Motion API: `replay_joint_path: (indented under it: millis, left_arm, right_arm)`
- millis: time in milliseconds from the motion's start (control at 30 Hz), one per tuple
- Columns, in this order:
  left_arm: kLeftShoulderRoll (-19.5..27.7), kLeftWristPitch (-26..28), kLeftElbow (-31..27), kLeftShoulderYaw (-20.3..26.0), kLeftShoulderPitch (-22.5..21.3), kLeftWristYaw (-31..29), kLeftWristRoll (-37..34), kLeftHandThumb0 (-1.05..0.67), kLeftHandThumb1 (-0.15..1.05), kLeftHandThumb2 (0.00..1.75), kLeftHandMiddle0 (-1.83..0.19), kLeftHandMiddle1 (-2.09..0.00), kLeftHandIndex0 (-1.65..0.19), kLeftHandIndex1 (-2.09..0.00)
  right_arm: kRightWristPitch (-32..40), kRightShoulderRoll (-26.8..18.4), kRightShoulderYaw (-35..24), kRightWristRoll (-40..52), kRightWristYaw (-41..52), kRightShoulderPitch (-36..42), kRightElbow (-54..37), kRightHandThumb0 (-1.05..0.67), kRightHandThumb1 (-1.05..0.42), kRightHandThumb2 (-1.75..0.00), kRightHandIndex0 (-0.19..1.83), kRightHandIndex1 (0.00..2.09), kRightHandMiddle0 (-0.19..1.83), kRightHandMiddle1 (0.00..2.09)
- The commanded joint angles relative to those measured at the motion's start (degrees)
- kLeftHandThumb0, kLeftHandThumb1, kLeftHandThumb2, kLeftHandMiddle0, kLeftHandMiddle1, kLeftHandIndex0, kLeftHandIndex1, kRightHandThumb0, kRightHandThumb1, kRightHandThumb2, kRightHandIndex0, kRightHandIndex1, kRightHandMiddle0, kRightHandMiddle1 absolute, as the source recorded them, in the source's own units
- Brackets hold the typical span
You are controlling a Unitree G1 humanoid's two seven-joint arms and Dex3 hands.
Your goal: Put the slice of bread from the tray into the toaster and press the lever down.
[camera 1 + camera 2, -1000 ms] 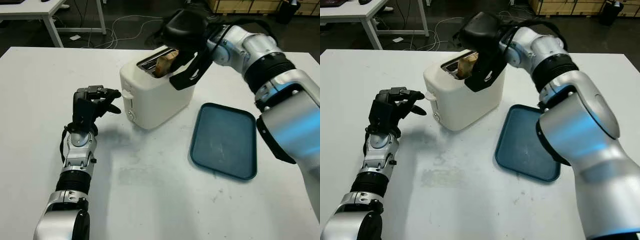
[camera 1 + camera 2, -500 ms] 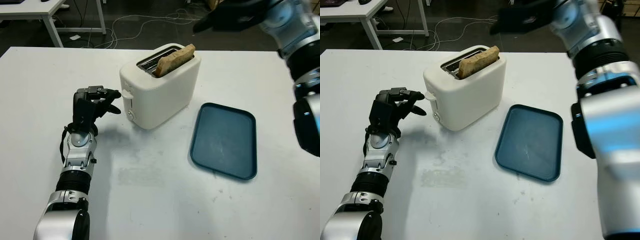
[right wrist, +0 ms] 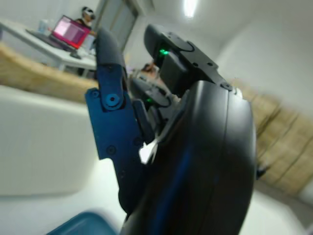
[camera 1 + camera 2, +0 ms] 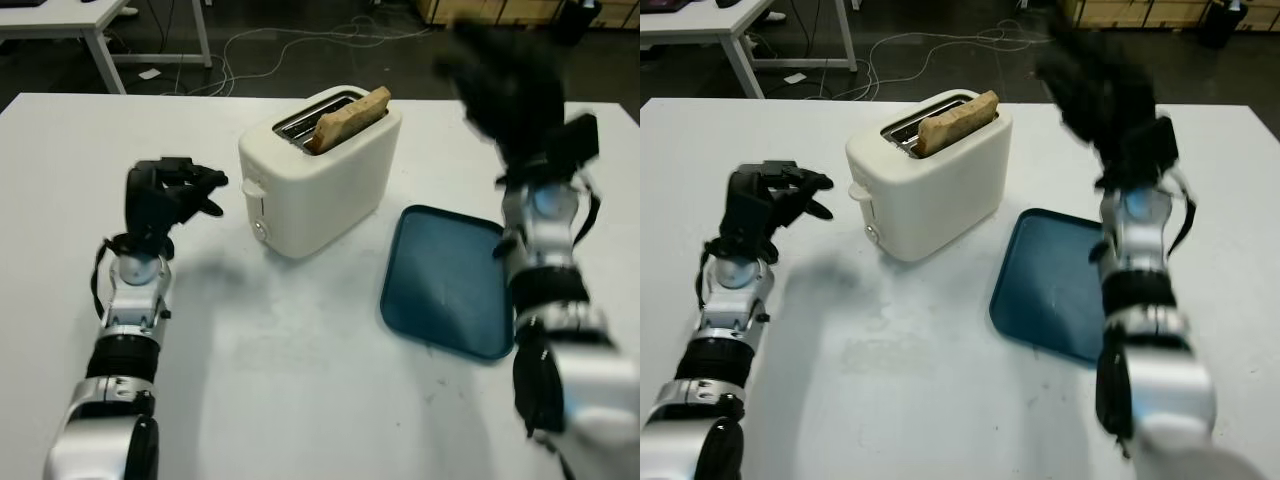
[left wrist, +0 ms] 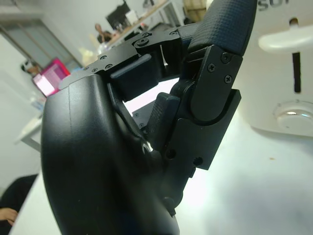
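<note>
Pale embossed letters on the toaster (image 5: 288,73) casing above its lever slot — cut off at the edge, seemingly "SU", rest unreadable — no other text, label or number legible anywhere

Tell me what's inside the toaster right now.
A slice of bread stands in one slot of the white toaster, its top edge sticking out above the rim. The lower part of the slice is hidden inside the slot.

A white table (image 4: 300,400) carries the scene; behind it, cables (image 4: 270,45) trail over the dark floor, beside the legs of a second white table (image 4: 95,35); cardboard boxes (image 4: 480,10) stand at the far right.
</note>
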Motion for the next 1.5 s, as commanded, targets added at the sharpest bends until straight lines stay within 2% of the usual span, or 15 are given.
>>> replay_joint_path:
  millis: [0, 133, 267, 400, 500, 567, 700, 833, 900, 967, 1067, 1167, 1333, 1367, 1467]
  left_arm:
    - [1.5, -1.9, -0.8, -0.8, -1.4, -0.4, 1.5, -1.05, 0.92, 0.05, -1.40, -0.82, -1.29, -0.64]
    - [3.9, -4.5, 0.1, -1.6, -2.5, -0.2, 4.2, -1.05, 0.92, 0.11, -1.34, -0.90, -1.20, -0.76]
    - [7.3, -8.8, 2.3, -2.2, -4.6, -0.9, 6.3, -1.05, 0.92, 0.16, -1.30, -0.94, -1.13, -0.81]
    - [12.3, -9.5, 3.0, -4.4, -7.5, -2.3, 10.6, -1.05, 0.92, 0.36, -1.30, -1.09, -1.06, -0.95]
    - [16.3, -6.2, 0.7, -6.6, -9.6, -7.8, 12.2, -1.05, 0.92, 0.42, -1.41, -1.17, -1.09, -0.92]
    - [18.4, -3.4, -1.3, -8.0, -11.1, -12.4, 12.5, -1.05, 0.92, 0.37, -1.50, -1.14, -1.21, -0.78]
    - [21.9, -1.1, -2.9, -11.7, -14.8, -22.1, 13.5, -1.05, 0.92, 0.33, -1.53, -1.12, -1.22, -0.69]
    - [23.1, 0.6, -3.3, -14.8, -17.7, -29.7, 14.2, -1.05, 0.92, 0.30, -1.52, -1.07, -1.34, -0.50]
    - [23.7, 0.4, -3.4, -16.7, -18.7, -32.6, 15.4, -1.05, 0.92, 0.30, -1.26, -0.81, -1.28, -0.39]
    - [24.0, 0.7, -3.7, -18.0, -19.1, -34.7, 16.2, -1.05, 0.92, 0.28, -1.23, -0.70, -1.19, -0.33]
    - [23.7, 2.8, -5.8, -19.0, -18.5, -36.3, 17.2, -1.05, 0.92, 0.23, -1.51, -0.85, -1.12, -0.30]
    - [23.4, 3.8, -7.5, -19.8, -17.8, -37.1, 17.9, -1.05, 0.92, 0.19, -1.56, -0.87, -1.07, -0.32]
    - [22.9, 5.7, -9.9, -20.7, -15.9, -37.5, 18.5, -1.05, 0.92, 0.15, -1.57, -1.20, -0.97, -0.38]
    - [22.9, 6.0, -10.4, -20.8, -15.5, -37.6, 18.5, -1.05, 0.92, 0.16, -1.57, -1.23, -0.93, -0.42]
    - [22.8, 6.9, -11.5, -20.8, -14.6, -37.8, 18.2, -1.05, 0.85, 0.29, -1.57, -1.32, -0.68, -0.79]
  right_arm:
    - [4.9, 1.3, -1.2, 2.7, -0.8, 3.6, -4.3, -0.42, -0.92, -0.36, 0.91, 0.25, 0.86, 0.03]
    - [8.7, 2.9, -1.5, 1.7, -4.7, 8.1, -8.8, -0.48, -0.92, -0.28, 0.97, 0.24, 0.90, 0.04]
    - [7.1, 4.3, -1.2, -0.3, -7.5, 11.9, -11.7, -0.47, -0.92, -0.28, 1.01, 0.21, 0.94, 0.04]
    - [5.7, 4.4, -1.2, -2.4, -8.6, 13.9, -12.0, -0.46, -0.92, -0.28, 1.02, 0.16, 0.95, 0.02]
    - [5.1, 4.0, -1.6, -4.1, -9.8, 14.2, -11.8, -0.46, -0.92, -0.26, 1.00, 0.13, 0.92, 0.00]
    - [4.3, 3.9, -1.8, -4.9, -10.2, 14.2, -11.8, -0.45, -0.92, -0.27, 1.00, 0.12, 0.92, 0.01]
    - [2.8, 3.9, -1.9, -6.1, -10.7, 13.9, -11.6, -0.47, -0.92, -0.23, 1.04, 0.12, 0.95, 0.02]
    - [1.9, 4.2, -2.1, -6.3, -10.7, 13.5, -11.4, -0.46, -0.92, -0.22, 1.03, 0.09, 0.94, 0.01]
    - [1.5, 4.3, -2.1, -6.7, -10.9, 13.4, -11.5, -0.45, -0.92, -0.22, 1.04, 0.09, 0.94, 0.01]
    - [1.5, 4.5, -2.1, -6.8, -11.3, 13.4, -11.7, -0.45, -0.92, -0.22, 1.04, 0.08, 0.94, 0.00]
    - [1.3, 4.7, -1.9, -6.9, -11.7, 13.3, -12.0, -0.45, -0.92, -0.22, 1.05, 0.08, 0.94, 0.00]
    - [1.0, 4.7, -1.8, -7.1, -11.8, 13.3, -12.0, -0.45, -0.92, -0.22, 1.06, 0.07, 0.94, 0.00]
    - [1.0, 5.0, -1.7, -6.8, -12.1, 13.3, -12.1, -0.44, -0.92, -0.22, 1.08, 0.07, 0.97, 0.01]
    - [0.8, 5.0, -1.7, -6.9, -12.0, 13.3, -12.0, -0.44, -0.92, -0.22, 1.09, 0.07, 0.98, 0.02]
    - [0.3, 4.9, -1.6, -7.2, -11.9, 13.2, -11.6, -0.45, -0.92, -0.22, 1.09, 0.07, 0.98, 0.01]
